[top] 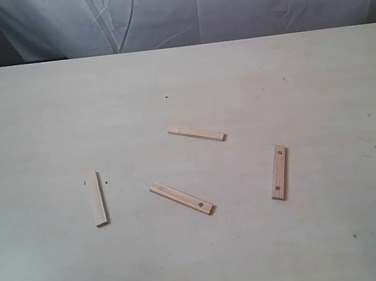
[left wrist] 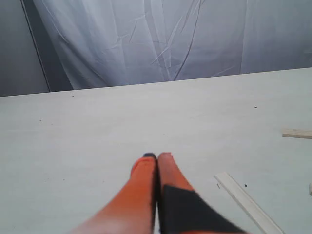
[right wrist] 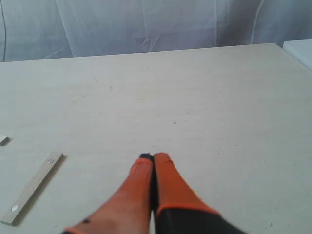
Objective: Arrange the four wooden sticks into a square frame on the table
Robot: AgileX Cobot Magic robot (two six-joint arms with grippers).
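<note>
Four sticks (top: 181, 198) lie scattered on the worktop (top: 36, 132). They look light, stiff and likely to slide, so pinch each across its width, mid-length. Left end effector (left wrist: 157, 157) and right end effector (right wrist: 153, 157) are closed, empty.

The left gripper (left wrist: 157, 157), a pair of long tapered orange fingers (left wrist: 141, 185) with dark tips, is pressed fully together with nothing between the jaws. The right gripper (right wrist: 154, 157), of the same orange tapered build, is likewise closed tight and empty
</note>
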